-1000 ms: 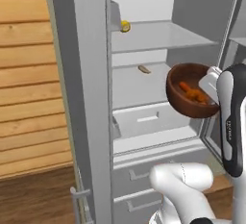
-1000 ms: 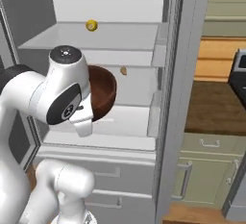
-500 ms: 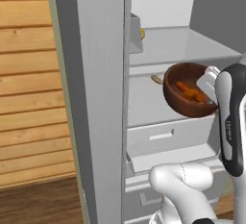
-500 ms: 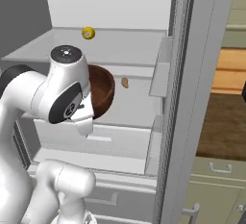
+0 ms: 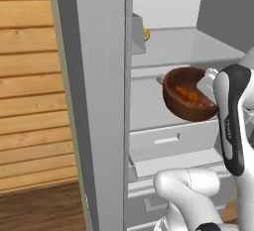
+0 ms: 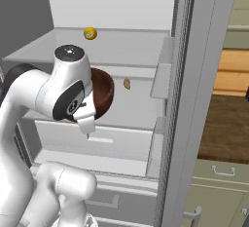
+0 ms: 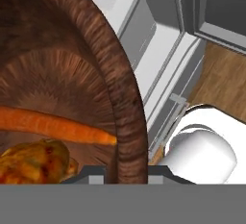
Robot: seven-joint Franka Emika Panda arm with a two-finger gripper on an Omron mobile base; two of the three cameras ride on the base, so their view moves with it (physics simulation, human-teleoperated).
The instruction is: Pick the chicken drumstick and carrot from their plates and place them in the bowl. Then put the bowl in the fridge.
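Note:
My gripper is shut on the thick wall of the dark reddish-brown bowl, one finger on each side of the rim. The bright orange carrot and the golden-brown chicken drumstick lie inside it. I hold the bowl in the air, tilted, in front of the open fridge, level with the white space under the upper shelf. In the right base view the bowl is half hidden behind my hand. The plates are out of view.
A small yellow item sits on the upper shelf and a small brown piece on the level below. White drawers lie under the bowl. The open fridge door stands to the right, with green cabinets beyond it.
Both base views have shifted and the fridge interior looms larger, so the base has driven closer. The bowl stays in my grip at the same place relative to the arm.

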